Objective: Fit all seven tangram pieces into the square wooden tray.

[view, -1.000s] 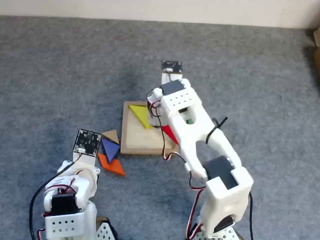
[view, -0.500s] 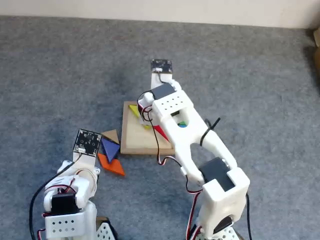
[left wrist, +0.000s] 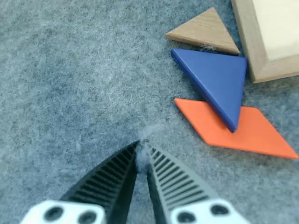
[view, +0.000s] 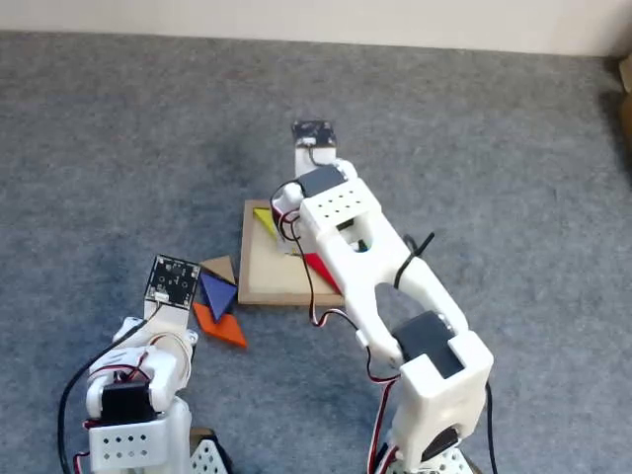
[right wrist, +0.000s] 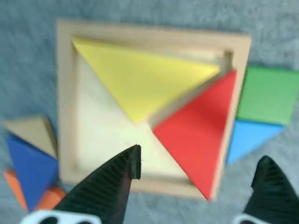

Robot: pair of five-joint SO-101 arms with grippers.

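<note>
**Left side.** The left gripper (left wrist: pixel 141 148) rests low over the grey-covered bench (view: pixel 118 148), fingers clenched together on nothing. Near it lie three loose pieces:
- an orange parallelogram (left wrist: pixel 254 135);
- a blue triangle (left wrist: pixel 215 77), one tip lapping onto the orange;
- a plain wooden triangle (left wrist: pixel 203 32), just beside the tray (left wrist: pixel 261 51).

**Centre.** Two pieces are at the tray (right wrist: pixel 65 93). The yellow triangle (right wrist: pixel 140 79) lies inside, along one wall. The red triangle (right wrist: pixel 201 135) lies partly in, its outer edge riding over the rim, so it is not seated. The rest of the tray floor is bare.

**Right side.** The right gripper (right wrist: pixel 201 163) hangs over the tray, fingers spread wide and holding nothing. A green square (right wrist: pixel 266 95) and a light-blue triangle (right wrist: pixel 250 137) lie outside, touching the tray's right wall.

**Handling (judged).** The pieces look thin, stiff, light and smooth-faced. Lying flat on the nap, they offer little edge, so a pinch across opposite edges seems best. The lapped blue tip looks easiest to take hold of.
</note>
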